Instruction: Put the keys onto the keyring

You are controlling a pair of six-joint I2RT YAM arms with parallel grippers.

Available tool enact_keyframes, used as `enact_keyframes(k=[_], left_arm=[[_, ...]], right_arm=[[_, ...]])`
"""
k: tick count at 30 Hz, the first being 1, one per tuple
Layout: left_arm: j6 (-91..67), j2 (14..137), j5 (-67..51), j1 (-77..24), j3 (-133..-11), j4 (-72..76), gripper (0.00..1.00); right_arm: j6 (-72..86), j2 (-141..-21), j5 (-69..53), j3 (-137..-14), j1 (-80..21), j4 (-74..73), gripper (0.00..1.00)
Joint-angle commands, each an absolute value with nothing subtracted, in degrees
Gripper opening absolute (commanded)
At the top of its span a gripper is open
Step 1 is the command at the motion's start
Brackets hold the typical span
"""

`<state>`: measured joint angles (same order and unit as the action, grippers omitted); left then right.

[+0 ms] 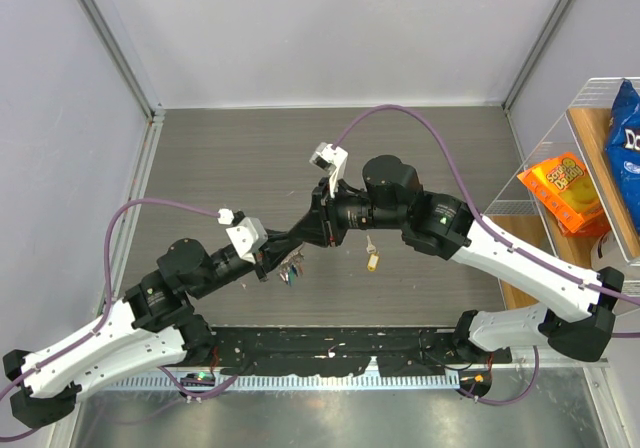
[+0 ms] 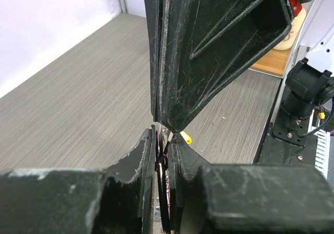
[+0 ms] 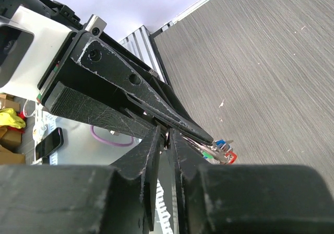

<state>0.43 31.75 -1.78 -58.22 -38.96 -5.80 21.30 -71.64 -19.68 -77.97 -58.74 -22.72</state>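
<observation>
Left end effector [image 2: 163,142] is pinching nearly closed on the keyring [image 2: 163,163], mid-air at centre of the top view. Bunched keys [image 3: 222,151] (blue, green, red heads) are hanging just beside it. Right end effector [image 3: 167,135] is meeting it tip to tip, jaws almost together; cannot tell if it is gripping anything. Yellow key [image 1: 372,260] is showing right of centre over the counter [image 1: 250,158], apart from the bunch.

Ring is looking thin, stiff, light and likely slippery. Judging it is best pinched across the wire, and each key by its plastic head.

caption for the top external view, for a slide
Left pincer grips the keyring, coloured keys dangling; right pincer meets it tip to tip; yellow key apart on the table.
</observation>
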Motion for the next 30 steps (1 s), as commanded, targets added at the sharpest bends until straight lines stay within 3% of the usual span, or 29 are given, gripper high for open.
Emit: enact_keyframes(k=[1, 4, 11, 15, 18, 23, 30], left_arm=[[0.4, 31.5, -2.7, -58.1, -39.4, -0.4, 0.00], [0.4, 31.4, -2.8, -58.1, -39.3, 1.0, 0.00], [0.4, 31.2, -3.5, -58.0, -39.0, 1.8, 0.00], [0.4, 30.9, -4.0, -58.0, -38.7, 2.2, 0.25], [0.7, 30.8, -3.1, -58.0, -38.0, 2.8, 0.37], [1.8, 31.4, -2.5, -58.1, -37.0, 4.6, 0.44], [3.3, 32.3, -1.7, -58.1, -36.7, 4.7, 0.45]], right_arm=[[20.7, -69.3, -20.3, -77.8, -58.6, -19.1, 0.17], [20.7, -69.3, -20.5, -77.5, -58.6, -18.9, 0.06], [20.7, -68.6, -20.7, -76.6, -58.6, -17.4, 0.06], [21.1, -68.3, -19.7, -77.0, -58.6, -17.5, 0.06], [22.3, -68.5, -18.6, -78.3, -58.6, -19.7, 0.06], [23.9, -70.2, -17.1, -83.1, -59.1, -23.9, 0.06], [24.8, -70.9, -13.5, -85.3, -59.1, -27.0, 0.06]])
